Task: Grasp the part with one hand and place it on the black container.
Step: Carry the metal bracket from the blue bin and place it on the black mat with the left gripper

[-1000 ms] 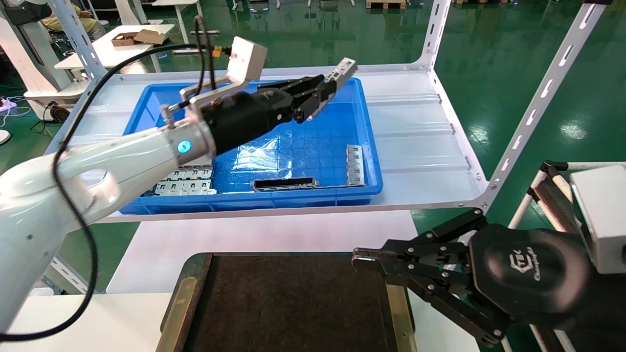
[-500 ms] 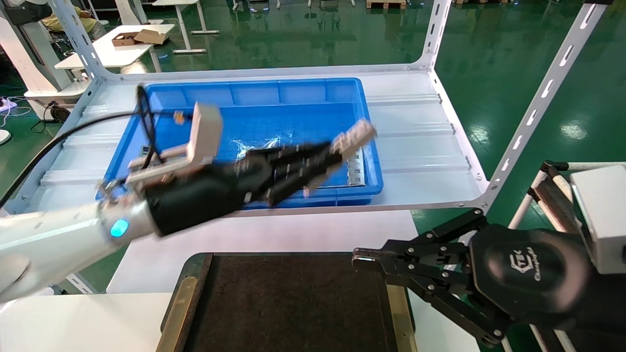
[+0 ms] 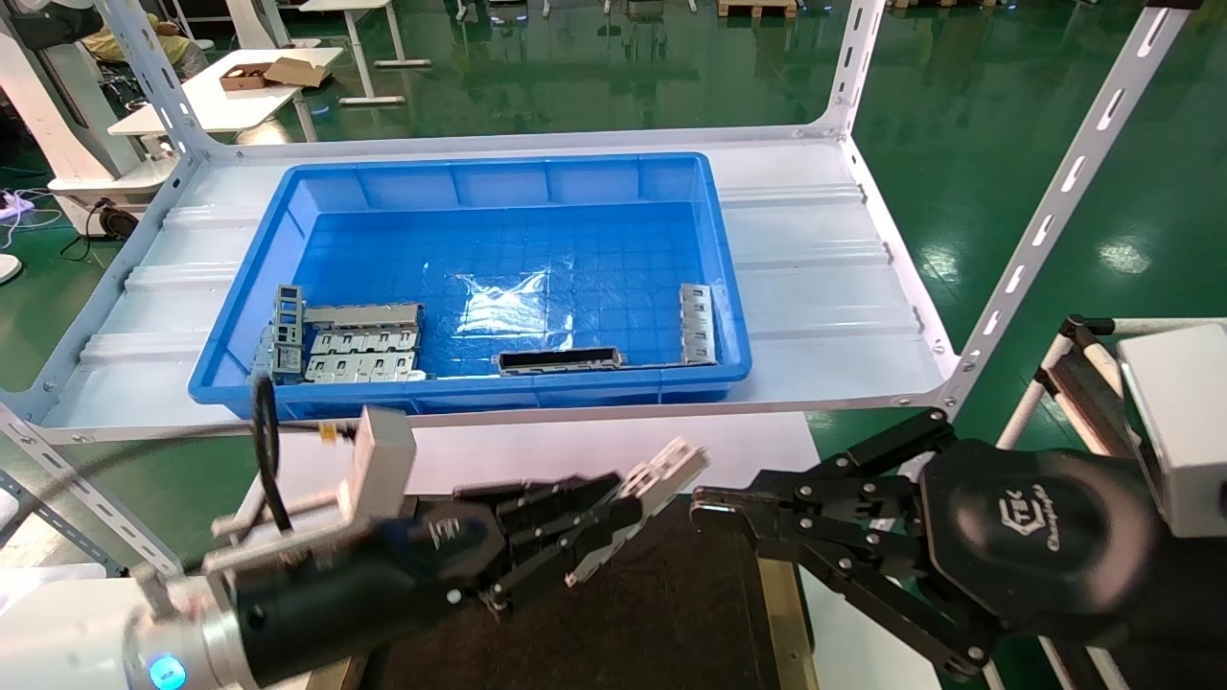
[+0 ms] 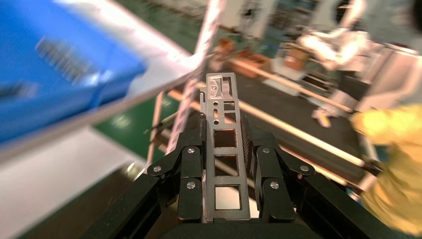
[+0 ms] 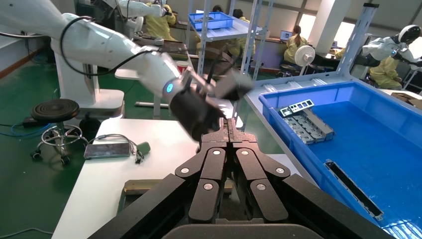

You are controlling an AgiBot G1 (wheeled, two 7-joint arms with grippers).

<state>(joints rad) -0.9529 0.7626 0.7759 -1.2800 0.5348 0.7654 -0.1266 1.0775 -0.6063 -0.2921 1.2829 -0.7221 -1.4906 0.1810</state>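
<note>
My left gripper squeezes the part, high above the black container | my right gripper waits shut, very near the part | I worry: they could bump, or the part could fall crooked.

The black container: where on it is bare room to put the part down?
The black container shows bare dark surface between the left end effector, shut on the part, and the brass strip beside the right end effector. It is crowded at the far edge, where both end effectors nearly meet. Its left side is hidden under the left arm.
</note>
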